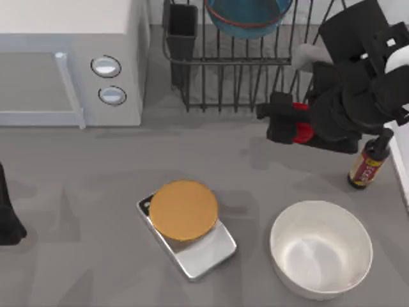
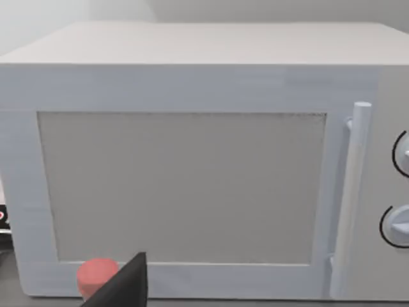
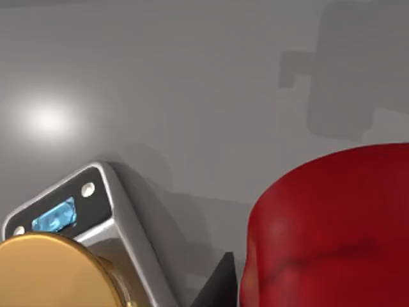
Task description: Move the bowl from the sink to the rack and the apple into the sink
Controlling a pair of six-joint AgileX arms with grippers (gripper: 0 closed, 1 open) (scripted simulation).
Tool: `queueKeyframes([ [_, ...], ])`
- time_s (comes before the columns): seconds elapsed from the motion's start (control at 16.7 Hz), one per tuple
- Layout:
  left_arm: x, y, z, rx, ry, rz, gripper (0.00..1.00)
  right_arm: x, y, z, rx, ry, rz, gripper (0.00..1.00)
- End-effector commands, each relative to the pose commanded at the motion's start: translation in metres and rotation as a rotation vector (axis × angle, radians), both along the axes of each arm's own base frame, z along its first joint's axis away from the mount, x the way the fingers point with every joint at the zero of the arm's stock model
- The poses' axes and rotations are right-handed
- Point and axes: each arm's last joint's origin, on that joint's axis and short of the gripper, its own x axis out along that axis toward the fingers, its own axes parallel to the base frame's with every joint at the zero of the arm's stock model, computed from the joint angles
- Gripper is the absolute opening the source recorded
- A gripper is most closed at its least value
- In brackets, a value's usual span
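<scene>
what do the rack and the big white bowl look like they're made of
The rack looks like black coated wire: thin dark bars, no shine. The white bowl looks like glazed ceramic or glossy plastic, going by soft highlights inside; which one is unclear.

Bare tabletop at left; scale, white bowl, bottle crowding centre and right.

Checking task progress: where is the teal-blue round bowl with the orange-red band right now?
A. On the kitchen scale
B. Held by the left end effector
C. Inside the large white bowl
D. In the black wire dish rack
D: the top view shows the teal-blue round bowl standing among the bars of the black wire dish rack.
</scene>
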Motion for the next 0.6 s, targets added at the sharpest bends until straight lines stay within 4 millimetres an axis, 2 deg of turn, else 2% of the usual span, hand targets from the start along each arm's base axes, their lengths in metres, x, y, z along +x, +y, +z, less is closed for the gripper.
queueKeyframes([
  [0.12,0.0,0.0,0.0,0.0,0.0,0.0,1.0,0.019,-0.025,0.001,0.071,-0.143,-0.016,0.0],
  [0.3,0.0,0.0,0.0,0.0,0.0,0.0,1.0,0.041,-0.075,0.002,0.13,-0.382,-0.058,0.0],
  [0.48,0.0,0.0,0.0,0.0,0.0,0.0,1.0,0.048,-0.136,0.002,0.118,-0.62,-0.115,0.0],
  [0.6,0.0,0.0,0.0,0.0,0.0,0.0,1.0,0.043,-0.177,0.0,0.073,-0.762,-0.156,0.0],
])
